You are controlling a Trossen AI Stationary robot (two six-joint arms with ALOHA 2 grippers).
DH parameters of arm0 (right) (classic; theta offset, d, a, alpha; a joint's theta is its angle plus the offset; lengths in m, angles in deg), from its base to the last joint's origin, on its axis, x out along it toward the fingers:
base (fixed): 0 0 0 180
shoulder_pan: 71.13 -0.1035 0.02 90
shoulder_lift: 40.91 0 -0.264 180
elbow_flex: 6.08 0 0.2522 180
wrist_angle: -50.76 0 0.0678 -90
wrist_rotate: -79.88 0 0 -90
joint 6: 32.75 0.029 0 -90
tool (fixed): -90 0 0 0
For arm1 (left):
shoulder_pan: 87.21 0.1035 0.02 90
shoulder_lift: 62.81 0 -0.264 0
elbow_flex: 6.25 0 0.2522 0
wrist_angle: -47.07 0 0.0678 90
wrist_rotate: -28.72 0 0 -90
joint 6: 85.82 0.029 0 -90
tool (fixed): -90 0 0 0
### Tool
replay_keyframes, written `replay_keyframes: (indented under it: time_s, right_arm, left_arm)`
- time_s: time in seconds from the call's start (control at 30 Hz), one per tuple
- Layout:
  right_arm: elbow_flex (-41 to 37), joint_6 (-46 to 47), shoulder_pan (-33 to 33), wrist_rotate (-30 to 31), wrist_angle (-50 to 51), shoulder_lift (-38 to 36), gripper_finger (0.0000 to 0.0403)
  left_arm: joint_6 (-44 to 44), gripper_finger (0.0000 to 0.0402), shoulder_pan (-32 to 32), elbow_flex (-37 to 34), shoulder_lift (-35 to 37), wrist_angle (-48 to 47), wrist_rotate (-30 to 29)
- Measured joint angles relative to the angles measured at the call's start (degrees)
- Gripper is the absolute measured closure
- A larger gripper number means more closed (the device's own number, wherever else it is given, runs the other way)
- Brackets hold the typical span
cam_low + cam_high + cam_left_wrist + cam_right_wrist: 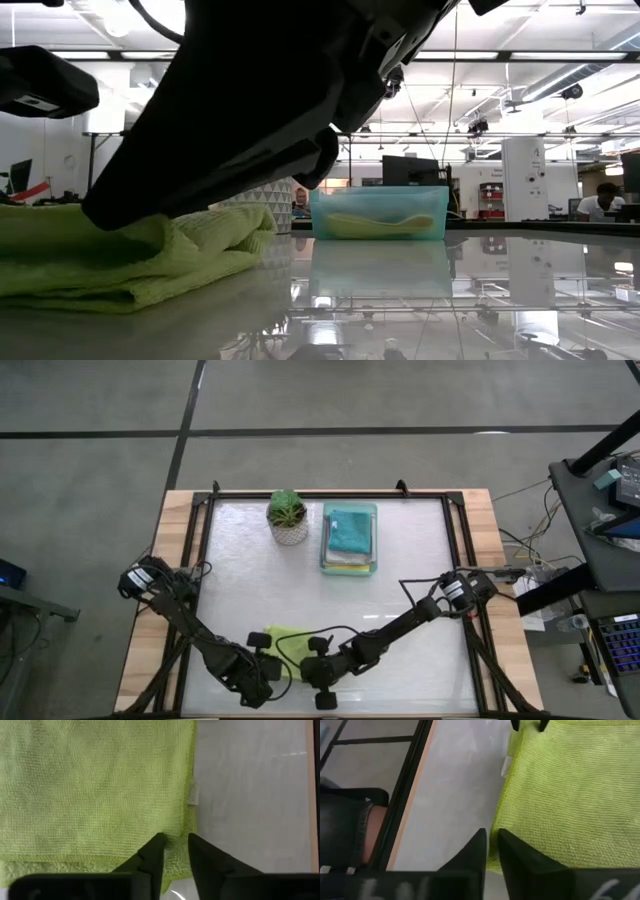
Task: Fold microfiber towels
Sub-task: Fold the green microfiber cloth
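Lime green towel (283, 641) lies on the glass table top (400, 550) at its near edge, well apart from the mint-green tray (349, 538), which stands at the far side just right of the potted plant (288, 517). A teal towel (349, 530) tops the stack of cloths inside that tray.

Left gripper (173, 841) — left of the tray and far nearer the front edge — sits low over one border of the lime towel. Its fingers stand slightly apart, with the hem showing in the narrow gap; whether they pinch the fabric cannot be told. The towel appears doubled, a second layer showing beneath the upper edge, so one fold is judged to be in place.

Right gripper (491, 839) works at the opposite border of the same towel, also front-left of the tray. Its jaws are all but together at the hem; no clear hold on cloth is visible.

Risks from this position:
- If one gripper lets go or lifts ahead of the other, the upper layer may drag sideways and skew the fold.
- Microfiber clings — pile may snag on a fingertip and pull the edge open as the arm withdraws.
- The towel lies close to the table's front edge; a pull in that direction could slide it off.
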Motion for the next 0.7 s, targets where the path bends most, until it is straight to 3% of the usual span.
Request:
replay_keyframes:
  time_s: [0.2,0.37,0.7]
  right_arm:
    - [0.0,0.1,0.0,-1.4,0.5,-0.4,0.0309]
    - [0.0,-0.5,0.0,-1.4,3.2,-2.8,0.0269]
    - [0.0,-3.0,0.0,-1.2,8.8,-6.5,0.0253]
  left_arm:
    - [-1.4,0.0289,0.0,0.3,0.2,-0.1,1.8]
    - [-1.0,0.0281,0.1,0.7,1.8,-0.3,5.6]
    - [-1.5,0.0281,0.1,0.6,5.2,-0.6,4.0]
